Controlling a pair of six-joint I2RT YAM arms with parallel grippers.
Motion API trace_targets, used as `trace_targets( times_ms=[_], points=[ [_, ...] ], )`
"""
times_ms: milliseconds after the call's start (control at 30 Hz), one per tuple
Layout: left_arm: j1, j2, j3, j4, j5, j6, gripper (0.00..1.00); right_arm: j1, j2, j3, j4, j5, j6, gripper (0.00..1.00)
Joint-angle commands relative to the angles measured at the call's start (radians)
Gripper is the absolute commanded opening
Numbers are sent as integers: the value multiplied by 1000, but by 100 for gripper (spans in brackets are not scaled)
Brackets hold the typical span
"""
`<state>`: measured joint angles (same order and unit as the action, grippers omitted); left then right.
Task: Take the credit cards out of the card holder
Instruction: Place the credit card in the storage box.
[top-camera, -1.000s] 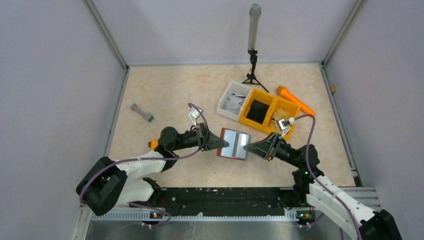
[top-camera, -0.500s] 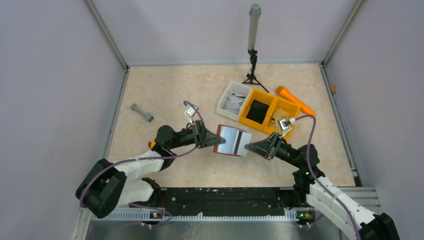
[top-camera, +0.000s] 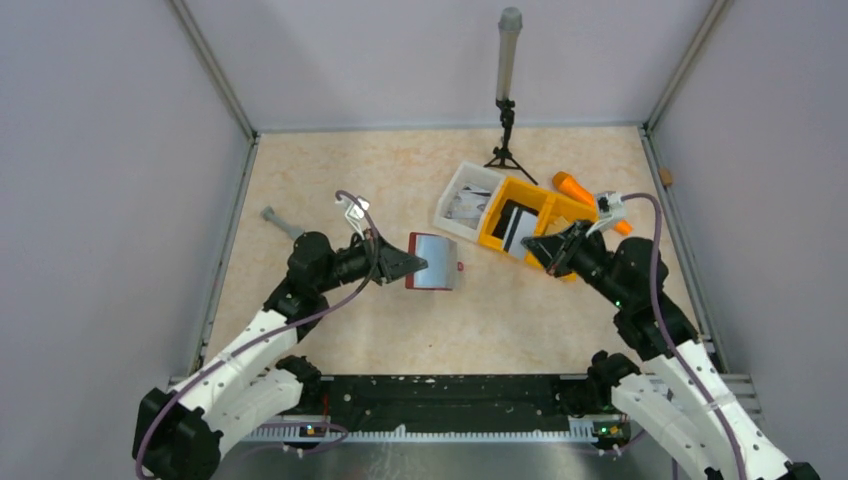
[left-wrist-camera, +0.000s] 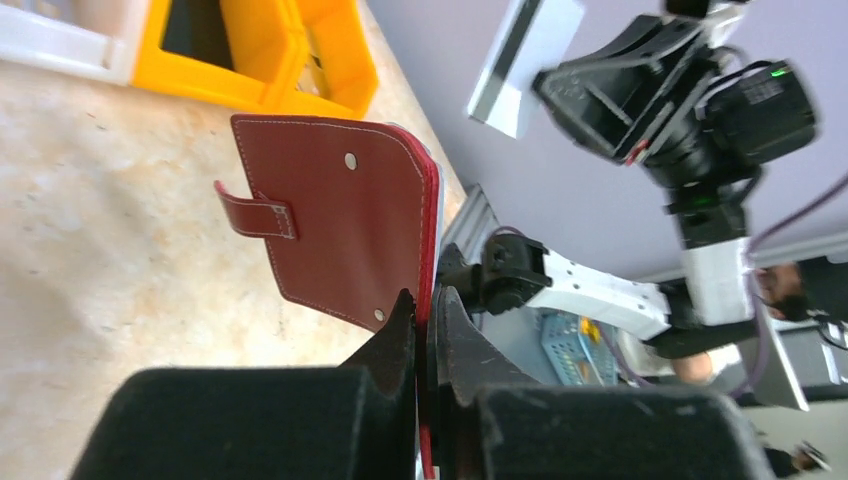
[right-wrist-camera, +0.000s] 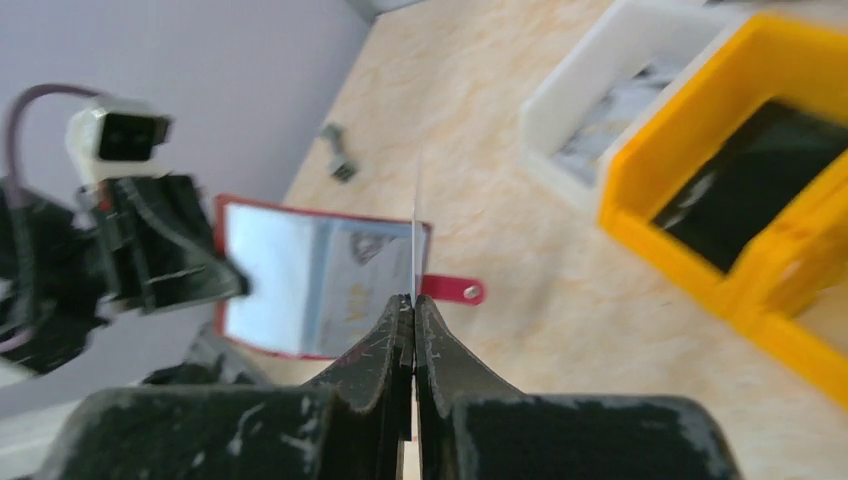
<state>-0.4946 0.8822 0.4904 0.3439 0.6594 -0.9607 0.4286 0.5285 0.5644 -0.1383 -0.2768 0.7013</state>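
L gripper (left-wrist-camera: 425, 300) clamped on card holder (top-camera: 433, 275) edge | R gripper (right-wrist-camera: 413, 298) pinching 1 credit card (top-camera: 514, 228) over yellow bin (top-camera: 548, 206) | white tray (top-camera: 450, 195): grey-white bits

We count one card holder (top-camera: 432, 275), one credit card (top-camera: 517, 229), one yellow bin (top-camera: 533, 190), one white tray (top-camera: 446, 203), one orange piece (top-camera: 572, 184), one grey dumbbell (top-camera: 280, 221) and one tripod (top-camera: 507, 130).

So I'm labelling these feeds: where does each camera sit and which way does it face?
Top external: above and behind the arms, looking down on the table; both show.
Left wrist: on the left arm, facing along the left gripper to the card holder it pinches.
Right wrist: on the right arm, along the right gripper, shut on a credit card.
Both wrist views show the card holder.
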Motion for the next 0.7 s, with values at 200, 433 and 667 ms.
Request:
trace_targets(
  times_ms=[200, 433, 667],
  points=[
    [15, -45, 250, -459, -128, 231, 0, -7, 411, 360, -365, 369, -673, 0],
    [27, -68, 324, -621, -254, 290, 0, 41, 540, 358, -81, 281, -914, 0],
    [47, -95, 306, -643, -291, 292, 0, 188, 853, 634, -83, 383, -1125, 0]
  ],
)
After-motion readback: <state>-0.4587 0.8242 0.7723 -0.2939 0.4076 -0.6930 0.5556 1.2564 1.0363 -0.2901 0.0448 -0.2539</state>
